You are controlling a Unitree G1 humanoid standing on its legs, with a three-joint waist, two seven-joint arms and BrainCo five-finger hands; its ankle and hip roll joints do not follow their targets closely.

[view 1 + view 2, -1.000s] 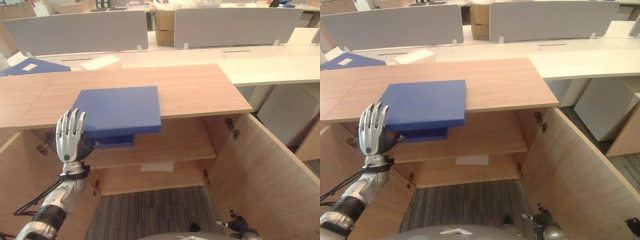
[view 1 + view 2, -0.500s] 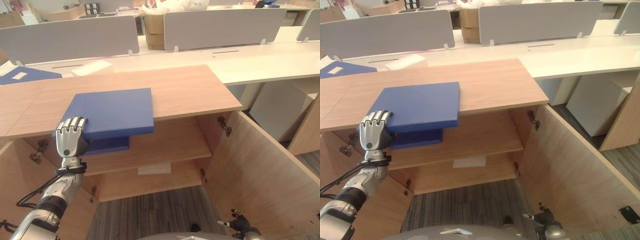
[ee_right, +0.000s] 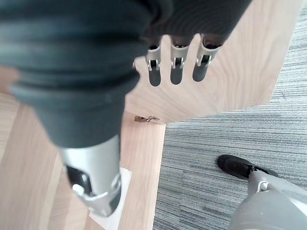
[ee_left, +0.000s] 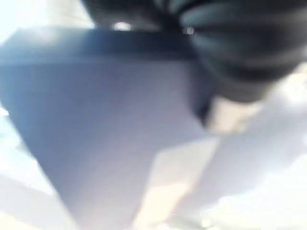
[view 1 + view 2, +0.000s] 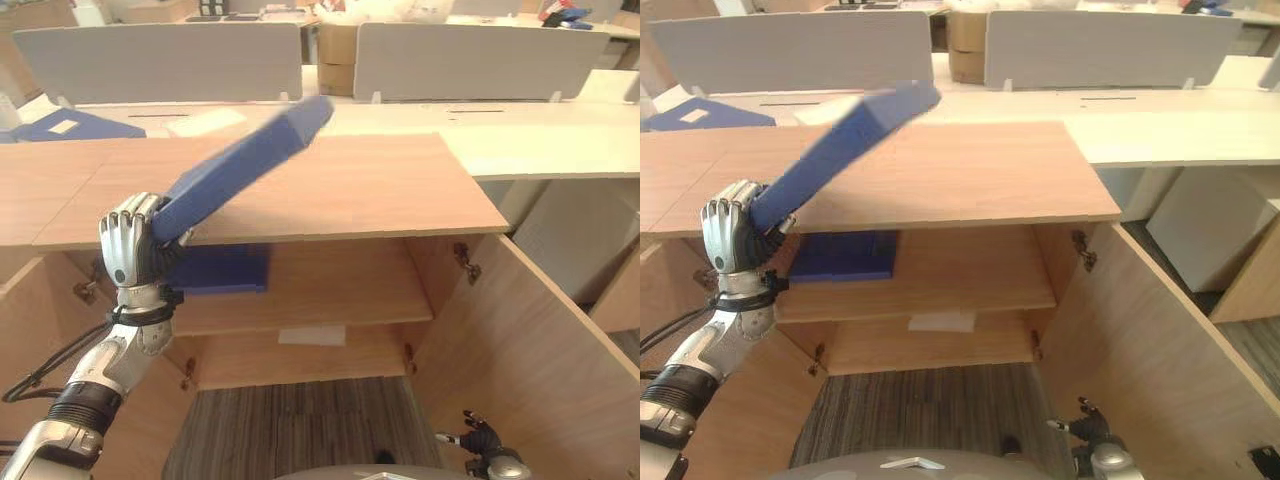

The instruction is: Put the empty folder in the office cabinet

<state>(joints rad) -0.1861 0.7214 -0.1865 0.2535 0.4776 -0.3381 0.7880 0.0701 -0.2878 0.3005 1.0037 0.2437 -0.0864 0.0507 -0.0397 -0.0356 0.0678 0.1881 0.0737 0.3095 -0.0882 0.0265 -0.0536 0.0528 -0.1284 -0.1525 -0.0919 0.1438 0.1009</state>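
Gripping the blue folder (image 5: 240, 165) by its near corner, our left hand (image 5: 128, 238) has fingers curled round it, tilting the flat, rigid slab steeply above the wood-grain cabinet (image 5: 360, 185) top. We judge the lift still under way and shelving left; another blue folder (image 5: 220, 268) lies on the upper shelf (image 5: 330, 290). Our right hand (image 3: 176, 67) hangs low, fingers relaxed and straight.

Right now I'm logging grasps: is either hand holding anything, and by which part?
The left hand grips the blue folder by its near lower end; the right hand holds nothing.
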